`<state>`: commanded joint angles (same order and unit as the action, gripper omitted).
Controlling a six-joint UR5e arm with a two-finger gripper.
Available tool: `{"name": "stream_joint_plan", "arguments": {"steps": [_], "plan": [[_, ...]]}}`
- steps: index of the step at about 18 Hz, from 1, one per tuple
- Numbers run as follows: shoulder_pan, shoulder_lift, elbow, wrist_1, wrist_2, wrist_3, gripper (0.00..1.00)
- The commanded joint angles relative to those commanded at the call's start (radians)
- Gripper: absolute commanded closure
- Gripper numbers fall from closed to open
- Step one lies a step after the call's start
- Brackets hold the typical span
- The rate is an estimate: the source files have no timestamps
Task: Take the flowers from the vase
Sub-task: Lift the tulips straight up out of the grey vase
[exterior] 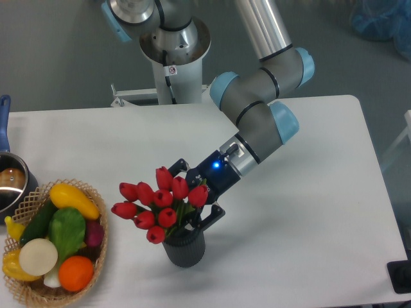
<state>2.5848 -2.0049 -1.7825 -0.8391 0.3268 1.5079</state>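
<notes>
Wicker basket [96,256] of vegetables, far left of tabletop [308,212]. Red tulip flowers [157,204], stems in ribbed dark vase [184,249]. Tool [196,204] behind blooms, apparently closing on stems; grip unconfirmable. Risk: vase tipping if stems drag sideways.

Grey arm [257,106] with pale blue joint caps, black wrist, blue light

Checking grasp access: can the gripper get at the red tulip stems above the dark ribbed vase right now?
Probably yes. The gripper already sits at the stems of the red tulips, just above the dark grey ribbed vase. Buds hide the fingers, so closure is unclear.
</notes>
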Motion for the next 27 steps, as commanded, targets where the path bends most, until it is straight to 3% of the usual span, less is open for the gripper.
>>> {"name": "stream_joint_plan", "arguments": {"steps": [8, 27], "plan": [[0.020, 0.003, 0.000, 0.000, -0.002, 0.000, 0.58], [0.049, 0.041, 0.014, -0.002, -0.143, -0.026, 0.61]]}}
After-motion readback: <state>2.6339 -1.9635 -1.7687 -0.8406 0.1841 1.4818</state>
